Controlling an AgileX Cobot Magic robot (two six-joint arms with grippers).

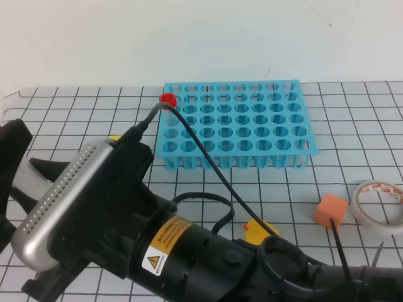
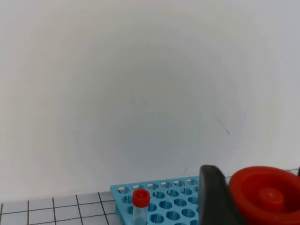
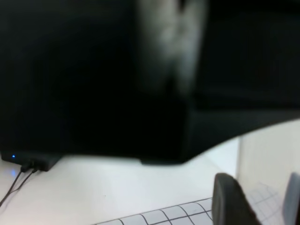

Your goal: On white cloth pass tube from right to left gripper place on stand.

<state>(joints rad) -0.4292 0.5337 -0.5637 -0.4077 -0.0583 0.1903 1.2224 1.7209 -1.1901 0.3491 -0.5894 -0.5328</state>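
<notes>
The blue stand (image 1: 236, 123) sits on the white cloth (image 1: 352, 157), and one red-capped tube (image 1: 167, 100) stands in a hole at its left edge. In the left wrist view that stand (image 2: 164, 201) lies low, and a second tube's red cap (image 2: 267, 192) looms close, touching one dark finger (image 2: 213, 197) of my left gripper. The bulky right arm (image 1: 94, 207) reaches across to the far left, where its gripper's tips show. The right wrist view is mostly blocked, showing one dark finger (image 3: 229, 201) and a pale clear edge of the tube (image 3: 293, 197) beside it.
An orange cube (image 1: 332, 209), a tape roll (image 1: 380, 204) and a yellow rubber duck (image 1: 258, 231) lie on the cloth in front of the stand. A black cable (image 1: 201, 151) arcs over the stand's left side. A white wall rises behind.
</notes>
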